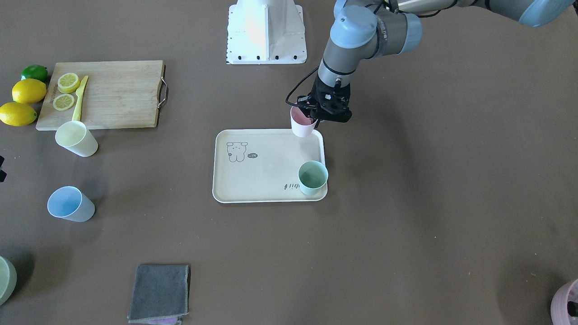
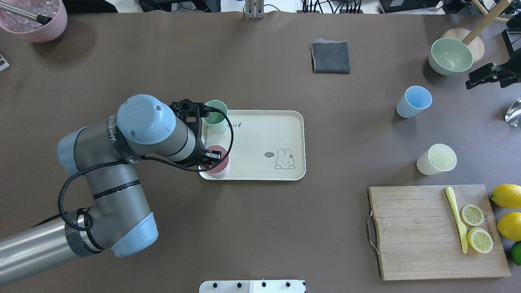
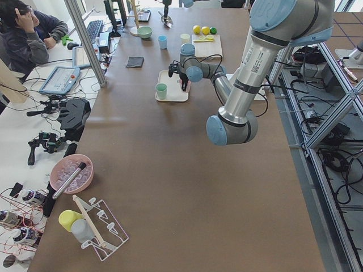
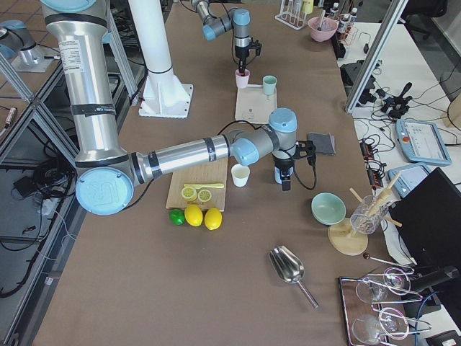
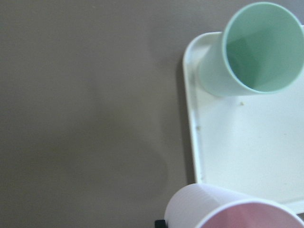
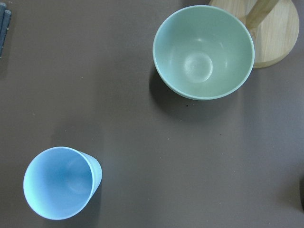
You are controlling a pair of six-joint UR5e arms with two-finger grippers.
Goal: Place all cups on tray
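The cream tray (image 2: 260,138) lies mid-table. The mint green cup (image 2: 215,116) stands upright in one of its corners. My left gripper (image 2: 209,156) is shut on the rim of the pink cup (image 2: 215,167), one finger inside, holding it slightly tilted at the tray's near left corner (image 1: 302,124). The left wrist view shows the pink cup (image 5: 237,211), the mint cup (image 5: 256,47) and the tray (image 5: 247,152). The blue cup (image 2: 413,101) and the yellow cup (image 2: 436,159) stand on the table to the right. My right gripper (image 2: 486,75) hovers beyond the blue cup (image 6: 59,183), its jaws wide open.
A sage-green bowl (image 2: 450,56) and a wooden stand (image 2: 476,44) sit at the far right. A cutting board (image 2: 415,232) holds lemon slices and a yellow knife, with lemons beside it. A grey cloth (image 2: 330,57) lies at the far side and a mauve pot (image 2: 34,20) at the far left.
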